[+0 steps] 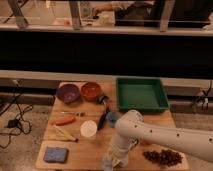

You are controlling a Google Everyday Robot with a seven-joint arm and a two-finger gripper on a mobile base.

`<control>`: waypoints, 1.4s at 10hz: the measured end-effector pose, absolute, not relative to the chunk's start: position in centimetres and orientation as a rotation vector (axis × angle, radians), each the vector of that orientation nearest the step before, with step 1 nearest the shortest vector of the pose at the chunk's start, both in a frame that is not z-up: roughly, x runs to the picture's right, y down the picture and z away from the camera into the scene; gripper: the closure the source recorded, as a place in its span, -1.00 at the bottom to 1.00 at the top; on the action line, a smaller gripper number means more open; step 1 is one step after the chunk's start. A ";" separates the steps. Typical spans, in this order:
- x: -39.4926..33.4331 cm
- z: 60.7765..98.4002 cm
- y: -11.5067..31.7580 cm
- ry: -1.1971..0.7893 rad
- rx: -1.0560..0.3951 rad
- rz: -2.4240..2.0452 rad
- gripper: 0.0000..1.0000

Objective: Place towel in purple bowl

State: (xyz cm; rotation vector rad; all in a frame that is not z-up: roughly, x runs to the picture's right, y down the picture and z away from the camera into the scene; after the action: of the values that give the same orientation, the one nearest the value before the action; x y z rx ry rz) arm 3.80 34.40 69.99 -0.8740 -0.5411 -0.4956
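One gripper (114, 159), closed, pinches the towel (106, 162). Purple bowl (68, 93) sits well beyond it, leftward.

The scene is dim and warm-toned, with the brightest light in a strip behind the rail at the top and a black band below it. The wooden table (85, 152) is evenly lit, with faint, soft shadows. Everything looks soft and grainy. The gripper (112, 160), low at the table's front edge, blurs into a pale patch.
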 end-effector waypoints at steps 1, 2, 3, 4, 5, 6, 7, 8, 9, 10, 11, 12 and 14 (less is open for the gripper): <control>3.4 69.8 33.9 -0.536 -0.864 -0.503 0.76; 2.5 69.2 32.8 -0.532 -0.845 -0.522 0.76; 1.8 68.6 31.7 -0.526 -0.825 -0.537 0.76; 1.3 68.1 30.9 -0.521 -0.809 -0.548 0.76; 0.6 67.1 29.8 -0.510 -0.790 -0.569 0.76; 0.0 66.1 28.9 -0.500 -0.771 -0.588 0.76; -0.8 65.2 27.9 -0.491 -0.748 -0.608 0.76; -2.2 64.3 27.0 -0.486 -0.725 -0.638 0.76; -3.2 64.1 26.6 -0.486 -0.712 -0.660 0.76; -4.6 64.0 26.0 -0.494 -0.691 -0.686 0.76; -5.4 64.3 25.4 -0.506 -0.681 -0.689 0.76; -6.7 65.2 24.1 -0.522 -0.662 -0.699 0.76; -8.1 66.4 21.9 -0.522 -0.647 -0.715 0.76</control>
State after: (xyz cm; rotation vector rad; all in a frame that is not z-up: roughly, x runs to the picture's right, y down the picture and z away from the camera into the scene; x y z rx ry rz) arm -8.12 21.86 66.43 -0.6468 -0.5218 -0.7152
